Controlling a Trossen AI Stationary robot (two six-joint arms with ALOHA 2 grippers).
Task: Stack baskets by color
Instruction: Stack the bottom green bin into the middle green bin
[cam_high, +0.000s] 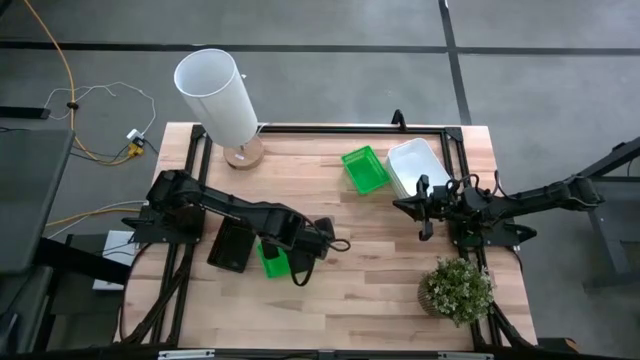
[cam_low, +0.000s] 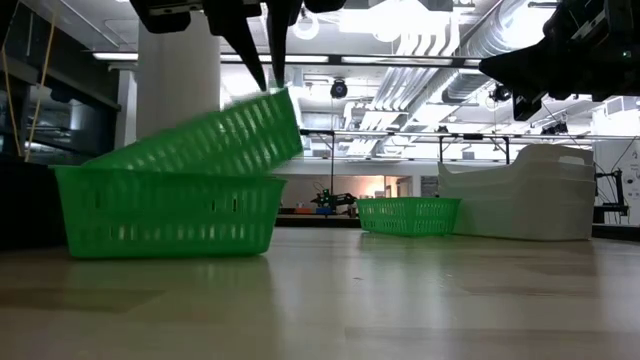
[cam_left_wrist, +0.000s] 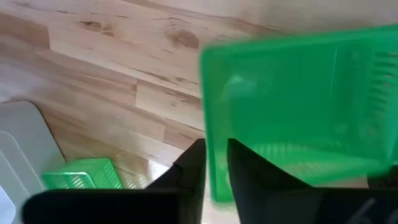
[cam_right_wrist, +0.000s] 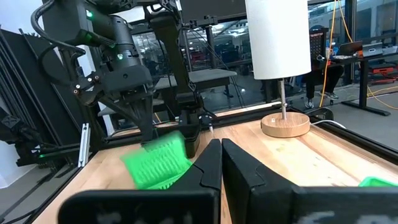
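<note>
Left tool (cam_low: 262, 60) stands directly above a tilted green basket (cam_low: 215, 135), fingers nearly together on its raised wall; whether they grip cannot be told. Basket rests skewed on a second green basket (cam_low: 165, 212) directly beneath. Right tool (cam_high: 428, 208) closed, empty, beside the white baskets (cam_high: 415, 165). Left arm nearer.

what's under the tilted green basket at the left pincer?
The tilted green basket sits partly in a second green basket that rests flat on the table. The left pincer is at its raised edge. The lower basket's inside is covered.
</note>
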